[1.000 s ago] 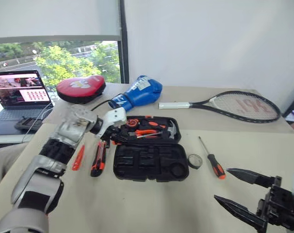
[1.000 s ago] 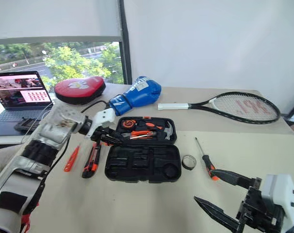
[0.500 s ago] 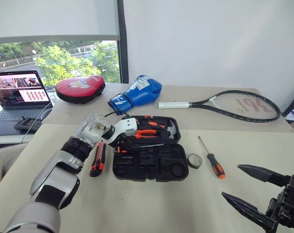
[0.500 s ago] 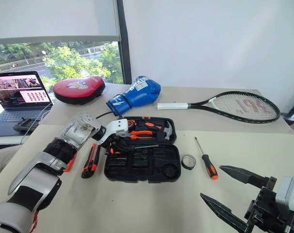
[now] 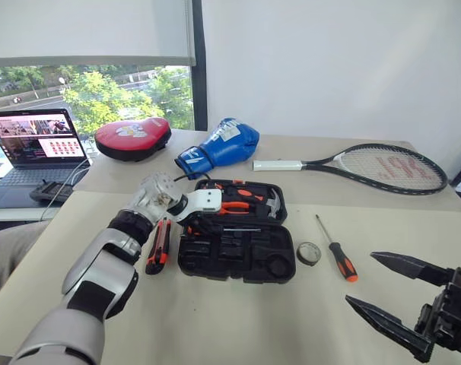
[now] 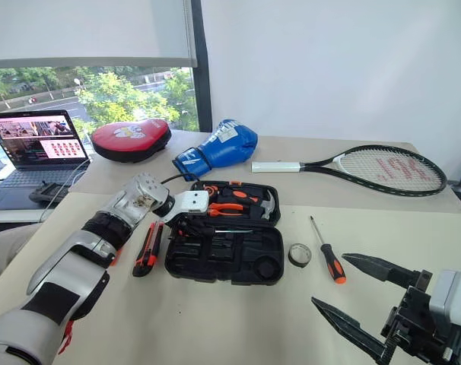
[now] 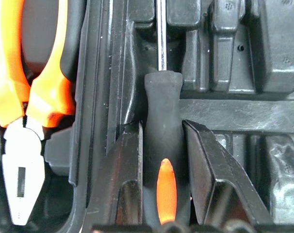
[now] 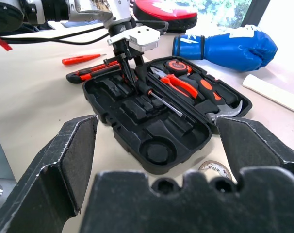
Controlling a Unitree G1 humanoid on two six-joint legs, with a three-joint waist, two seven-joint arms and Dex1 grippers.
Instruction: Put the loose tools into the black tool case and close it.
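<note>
L pincer (image 7: 162, 160) grips screwdriver (image 7: 161, 145) over black tool case (image 5: 238, 255); R pincer (image 5: 402, 300) spread wide, holding nothing.

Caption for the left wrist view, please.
Left end effector grips a black-orange screwdriver over the open tool case, beside orange pliers.

I see tool case (image 7: 113, 97): black moulded plastic, matt, lightly scuffed. Screwdriver (image 7: 162, 160) handle: matt black rubbery grip, glossy orange inlay; shaft bright smooth metal. Pliers (image 7: 21, 145): glossy orange plastic handles, dull grey metal jaws. Boxing glove (image 5: 219, 144): shiny blue leather-like skin. Pad (image 5: 131, 137): glossy red cover. Table (image 5: 238, 319): smooth matt beige. Right gripper (image 8: 156, 160) fingers (image 8: 64, 165): rough grainy black plastic.
</note>
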